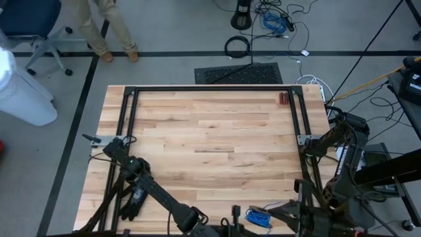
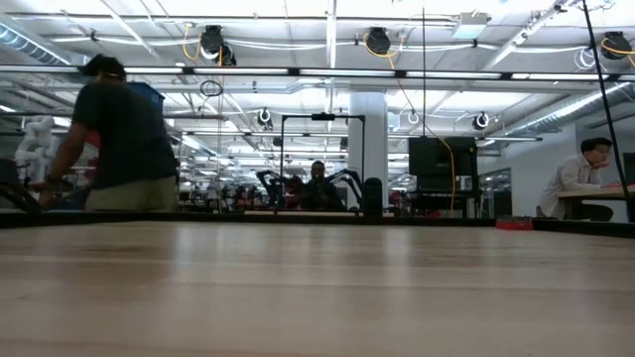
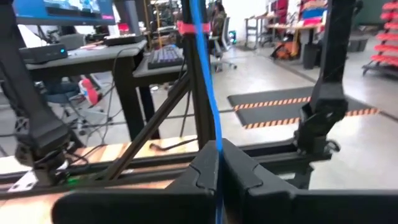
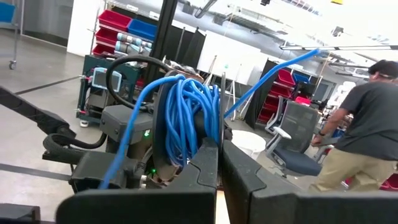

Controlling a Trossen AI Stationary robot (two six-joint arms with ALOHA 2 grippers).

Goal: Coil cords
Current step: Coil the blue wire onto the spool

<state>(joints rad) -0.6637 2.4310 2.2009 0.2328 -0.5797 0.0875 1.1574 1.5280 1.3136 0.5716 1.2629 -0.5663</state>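
The cord is a thin blue wire. Its wound bundle [image 1: 258,217] hangs at the table's near edge, between my two grippers. In the right wrist view the bundle [image 4: 186,118] is a handful of loops, with one tail [image 4: 280,68] running off straight and another [image 4: 124,149] drooping. My right gripper [image 4: 219,155] is shut on the loops and shows in the high view [image 1: 279,209] right of the bundle. My left gripper [image 3: 217,165] is shut on a single strand [image 3: 202,62] and lies just left of the bundle [image 1: 235,212]. The low view shows neither gripper. My left gripper pinches one strand of the blue cord [image 3: 217,140] between its two shut fingers, coming in level. The strand lies across the fingers and runs away from them in a straight, taut line, clear of the table. My right gripper pinches the bundle's loops [image 4: 208,134] between its two shut fingers, several turns together, coming in roughly level. The coil stands beyond the fingertips, lifted clear of the table. One tail stretches away straight and another sags.
A black glove [image 1: 135,197] lies near the left arm at the near left. A small dark red object [image 1: 283,99] sits at the far right, by the black frame rail [image 1: 210,88]. The wooden tabletop [image 1: 210,131] lies bare between. A person [image 1: 105,26] stands beyond the far left corner.
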